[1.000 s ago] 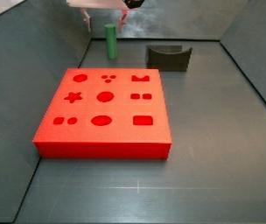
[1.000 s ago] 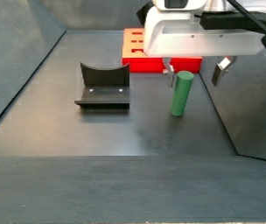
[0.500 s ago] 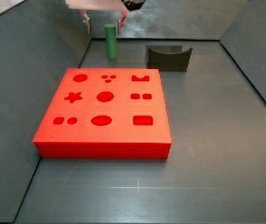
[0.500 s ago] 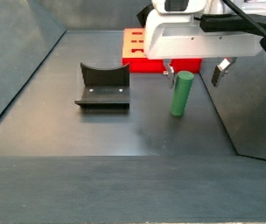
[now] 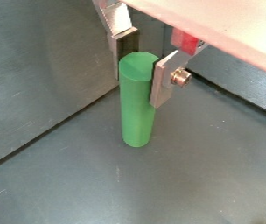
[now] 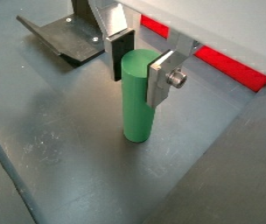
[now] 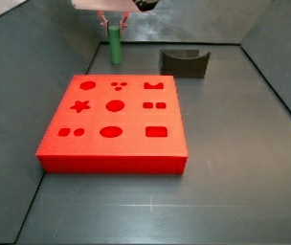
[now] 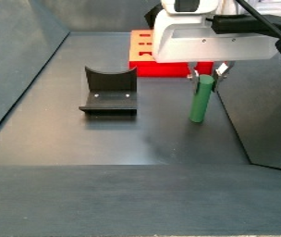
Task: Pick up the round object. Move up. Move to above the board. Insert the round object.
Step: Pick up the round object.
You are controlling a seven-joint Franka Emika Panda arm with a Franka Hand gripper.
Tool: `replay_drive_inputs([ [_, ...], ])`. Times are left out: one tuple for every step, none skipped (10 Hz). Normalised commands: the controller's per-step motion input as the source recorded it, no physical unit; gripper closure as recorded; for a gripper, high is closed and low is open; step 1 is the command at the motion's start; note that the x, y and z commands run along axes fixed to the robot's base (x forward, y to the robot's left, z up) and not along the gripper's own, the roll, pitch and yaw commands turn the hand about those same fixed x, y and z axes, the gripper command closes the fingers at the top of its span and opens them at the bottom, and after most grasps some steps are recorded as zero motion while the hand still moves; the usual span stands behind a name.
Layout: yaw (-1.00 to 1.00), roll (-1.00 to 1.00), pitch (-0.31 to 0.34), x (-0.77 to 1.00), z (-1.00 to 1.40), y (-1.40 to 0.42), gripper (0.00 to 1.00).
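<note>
Green peg, aka the round object (image 6: 138,96), stands upright on the grey floor at the far corner. In the side view it's at about 11 o'clock from the board (image 7: 115,123), well apart from it, with the fixture (image 7: 184,62) off at the board's 1 o'clock. The gripper (image 6: 136,61) is down over the peg's upper part, and both wrist views show its silver fingers (image 5: 164,77) pressed against the peg's sides, so I'd call it clamped on the peg.

What could go wrong from here: the grip sits high on a tall slim peg, so if the pads bite unevenly it could swing or tilt on the lift, then miss its round hole. The side wall is close too, so a sloppy move might clip it.

Compared with half a second back, the fingers stood wide either side of the peg; now they've closed in. The peg has shifted slightly.
</note>
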Motion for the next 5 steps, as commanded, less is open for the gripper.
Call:
replay_drive_inputs([
  [0.00, 0.00, 0.000, 0.00, 0.00, 0.00, 1.00],
  [0.00, 0.00, 0.000, 0.00, 0.00, 0.00, 1.00],
  [0.00, 0.00, 0.000, 0.00, 0.00, 0.00, 1.00],
  [0.00, 0.00, 0.000, 0.00, 0.00, 0.00, 1.00],
  [0.00, 0.00, 0.000, 0.00, 0.00, 0.00, 1.00],
])
